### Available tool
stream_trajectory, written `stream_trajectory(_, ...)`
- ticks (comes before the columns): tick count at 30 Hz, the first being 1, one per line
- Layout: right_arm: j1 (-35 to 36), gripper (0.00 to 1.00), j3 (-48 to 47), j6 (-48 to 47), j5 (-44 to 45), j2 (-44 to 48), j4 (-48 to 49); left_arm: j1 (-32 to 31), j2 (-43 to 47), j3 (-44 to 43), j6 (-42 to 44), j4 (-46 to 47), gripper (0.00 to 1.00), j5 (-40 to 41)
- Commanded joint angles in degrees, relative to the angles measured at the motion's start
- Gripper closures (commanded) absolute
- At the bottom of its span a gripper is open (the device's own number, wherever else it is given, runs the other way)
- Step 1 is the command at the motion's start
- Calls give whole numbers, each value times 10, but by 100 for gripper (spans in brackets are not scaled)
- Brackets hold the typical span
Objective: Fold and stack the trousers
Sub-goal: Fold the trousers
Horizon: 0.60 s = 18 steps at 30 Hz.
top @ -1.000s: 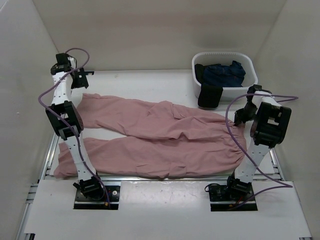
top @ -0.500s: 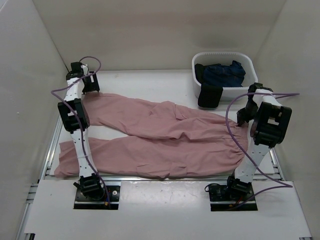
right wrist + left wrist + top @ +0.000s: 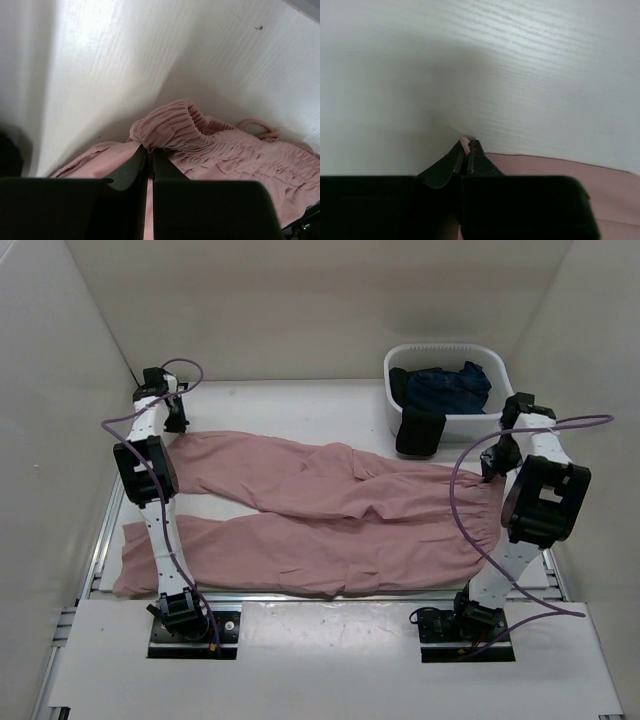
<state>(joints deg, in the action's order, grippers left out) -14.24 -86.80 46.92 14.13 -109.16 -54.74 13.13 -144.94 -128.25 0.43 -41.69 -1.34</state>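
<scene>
The dusty-pink trousers (image 3: 320,510) lie spread flat across the table, waist to the right, both legs running left. My left gripper (image 3: 176,426) sits at the far-left end of the upper leg, shut on its hem; in the left wrist view a bit of pink cloth (image 3: 465,144) shows between the closed fingertips. My right gripper (image 3: 490,468) is shut on the gathered waistband (image 3: 185,127) at the trousers' far right corner, and the fabric bunches up above the fingers. A loop of pink drawstring (image 3: 257,127) lies beside the waistband.
A white basket (image 3: 450,418) stands at the back right, holding a dark navy garment (image 3: 447,386), with a black garment (image 3: 420,432) draped over its front rim. White walls close in on three sides. A metal rail (image 3: 100,540) runs along the table's left edge.
My left arm swung down from above the back-left corner onto the upper leg's hem, and its gripper closed on the cloth. The right arm lifted slightly, holding the waistband.
</scene>
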Motion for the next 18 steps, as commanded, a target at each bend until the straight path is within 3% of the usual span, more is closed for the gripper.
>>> stream_trajectory(1, -2, 100, -34, -23, 4, 68, -7, 22, 96, 1, -4, -45, 86, 28)
stream_trajectory(7, -2, 100, 22, -50, -23, 197, -7, 72, 253, 89, -4, -45, 86, 42)
stream_trajectory(11, -8, 100, 114, -50, -53, 276, 1, 83, 409, 248, -4, -45, 86, 31)
stream_trajectory(14, -8, 100, 154, -50, -60, 340, 1, 95, 487, 313, -4, -50, 86, 31)
stream_trajectory(18, -38, 100, 215, -50, -28, 409, -19, 121, 618, 403, -4, -92, 86, 88)
